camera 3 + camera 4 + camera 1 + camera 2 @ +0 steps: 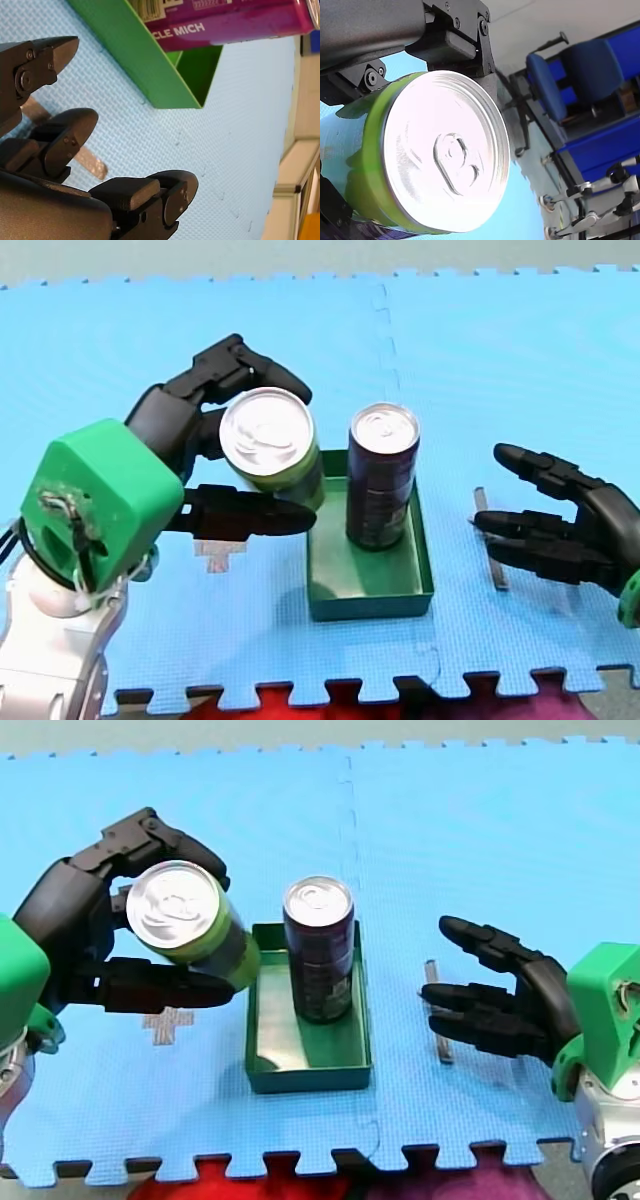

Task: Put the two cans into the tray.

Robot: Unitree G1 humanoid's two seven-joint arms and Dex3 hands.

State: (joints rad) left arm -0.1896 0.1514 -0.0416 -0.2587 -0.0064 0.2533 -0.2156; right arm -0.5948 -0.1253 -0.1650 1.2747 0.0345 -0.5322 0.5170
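In the left hand's point(175, 425) grip, fingers over the upper side and thumb beneath, the green can point(270, 440) hangs tilted. Its top leans toward the robot and its low end is right by the left rim of the tray point(370, 592). Just past that hand's fingertips, the purple can point(382, 480) stands upright in the tray's far half.

Here's the worry: the free room lies on the robot's side of the purple can. Swing the tilted can straight across and it could clip its neighbour and topple it, or catch the rim and tumble onto the mat point(500, 350). Released before it's level, it likely rolls.

The right hand point(560, 530) holds nothing and sits open beyond the tray's other side, well apart from both cans.
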